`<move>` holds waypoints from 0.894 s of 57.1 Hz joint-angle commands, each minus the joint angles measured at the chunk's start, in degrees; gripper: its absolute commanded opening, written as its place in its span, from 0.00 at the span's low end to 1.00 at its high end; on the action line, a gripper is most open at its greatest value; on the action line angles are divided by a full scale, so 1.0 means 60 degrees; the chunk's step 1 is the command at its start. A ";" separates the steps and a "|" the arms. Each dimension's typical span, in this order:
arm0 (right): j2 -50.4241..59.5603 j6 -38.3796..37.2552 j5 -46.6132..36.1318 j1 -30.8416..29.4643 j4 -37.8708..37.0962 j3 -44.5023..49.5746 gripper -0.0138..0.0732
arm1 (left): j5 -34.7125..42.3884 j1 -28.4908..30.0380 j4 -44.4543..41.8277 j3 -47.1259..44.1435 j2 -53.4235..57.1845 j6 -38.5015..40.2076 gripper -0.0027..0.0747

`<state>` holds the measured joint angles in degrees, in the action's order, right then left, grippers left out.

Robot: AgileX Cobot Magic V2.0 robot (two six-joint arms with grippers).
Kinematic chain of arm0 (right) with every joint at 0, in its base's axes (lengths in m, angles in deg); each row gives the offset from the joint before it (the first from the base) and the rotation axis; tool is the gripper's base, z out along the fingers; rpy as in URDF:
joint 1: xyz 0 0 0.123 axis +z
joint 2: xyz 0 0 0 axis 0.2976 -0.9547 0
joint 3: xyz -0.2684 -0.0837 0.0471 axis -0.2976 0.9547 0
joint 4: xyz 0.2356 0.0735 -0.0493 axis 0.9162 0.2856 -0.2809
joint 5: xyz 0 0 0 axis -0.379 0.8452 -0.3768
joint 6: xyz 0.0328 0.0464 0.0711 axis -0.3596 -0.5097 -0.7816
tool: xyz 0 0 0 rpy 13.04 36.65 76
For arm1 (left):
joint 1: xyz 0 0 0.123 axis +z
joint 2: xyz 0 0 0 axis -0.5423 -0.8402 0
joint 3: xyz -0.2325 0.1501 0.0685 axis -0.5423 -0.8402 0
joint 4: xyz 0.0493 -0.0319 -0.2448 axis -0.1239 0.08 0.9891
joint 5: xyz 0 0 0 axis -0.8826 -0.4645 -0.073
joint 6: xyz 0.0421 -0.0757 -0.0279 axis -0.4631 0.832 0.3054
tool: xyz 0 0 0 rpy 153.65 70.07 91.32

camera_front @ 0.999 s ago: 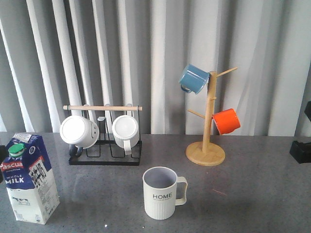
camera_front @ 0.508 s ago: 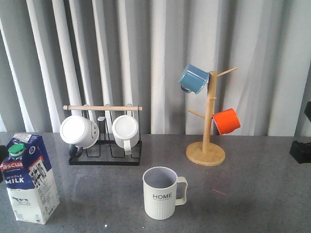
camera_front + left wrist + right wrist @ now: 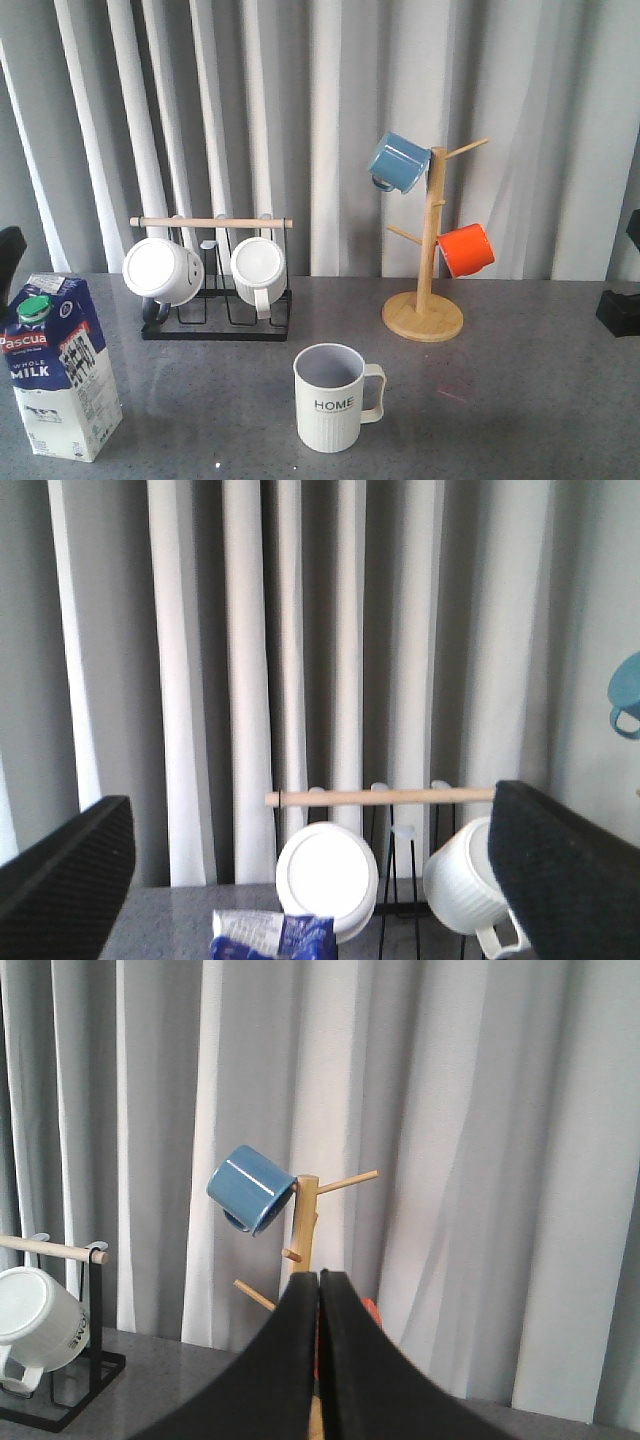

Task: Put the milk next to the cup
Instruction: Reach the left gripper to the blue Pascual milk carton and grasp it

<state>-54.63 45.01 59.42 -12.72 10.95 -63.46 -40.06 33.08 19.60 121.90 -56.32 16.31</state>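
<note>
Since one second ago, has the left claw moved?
Yes. The left claw has risen at the left edge of the front view, above the milk, which stands unmoved.

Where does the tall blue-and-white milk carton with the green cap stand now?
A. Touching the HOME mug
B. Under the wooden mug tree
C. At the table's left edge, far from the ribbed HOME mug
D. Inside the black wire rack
C: the milk carton stands at the left edge, with bare table between it and the HOME mug.

My milk [image 3: 62, 366] carton looks like printed glossy paperboard; the cup [image 3: 331, 397] is matt ribbed ceramic on a speckled grey tabletop [image 3: 520, 400], near a pale wooden mug tree [image 3: 427, 260]
</note>
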 commanded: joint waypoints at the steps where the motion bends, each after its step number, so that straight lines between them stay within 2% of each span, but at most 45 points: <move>1: 0.0135 0.0020 -0.0657 -0.0042 -0.0057 -0.0234 0.15 | 0.0959 -0.0061 0.0065 0.0592 -0.0495 0.0029 0.98; 22: 0.0135 0.0020 -0.0657 -0.0042 -0.0057 -0.0234 0.15 | 0.0971 0.0102 0.0087 0.1166 -0.2711 -0.0236 0.96; 44: 0.0135 0.0020 -0.0658 -0.0042 -0.0057 -0.0234 0.15 | 0.1143 0.0409 0.0070 0.1150 -0.3933 -0.0224 0.95; 48: 0.0135 0.0020 -0.0657 -0.0042 -0.0057 -0.0234 0.15 | 0.1167 0.0409 0.0070 0.1150 -0.4122 -0.0216 0.92; 51: 0.0135 0.0020 -0.0657 -0.0042 -0.0057 -0.0234 0.15 | 0.1210 0.0409 0.0070 0.1150 -0.4275 -0.0216 0.87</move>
<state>-54.63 45.01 59.47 -12.72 10.90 -63.46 -37.76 35.52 19.59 127.02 -82.55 14.96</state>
